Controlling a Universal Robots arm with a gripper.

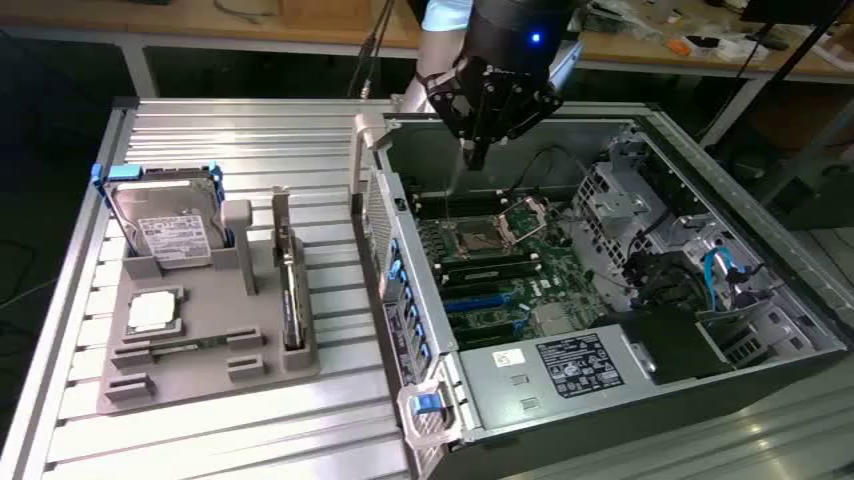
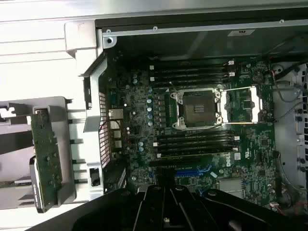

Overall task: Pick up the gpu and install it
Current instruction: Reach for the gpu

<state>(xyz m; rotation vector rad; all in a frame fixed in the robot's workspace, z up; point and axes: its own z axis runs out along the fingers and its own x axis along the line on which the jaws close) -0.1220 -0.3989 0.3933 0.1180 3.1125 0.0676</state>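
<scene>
Gripper [image 1: 475, 152] clenched, nothing in it, hovering over the open computer case [image 1: 400, 290], above the motherboard [image 1: 507, 270]. Gpu [image 1: 286, 275] stands on edge in the grey holder [image 1: 200, 375] on the bench [image 1: 200, 435], along the holder's edge nearest the case.

The table [image 1: 227, 140] was ribbed, silvery metal; the holder [image 1: 200, 375] looked matt grey plastic; the hard drive [image 1: 160, 205] showed shiny metal under a paper label; the gpu [image 1: 288, 290] board looked matt.

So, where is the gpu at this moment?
In the exterior view's left half, the gpu stands on edge in the grey holder, between the hard drive and the open computer case.
</scene>
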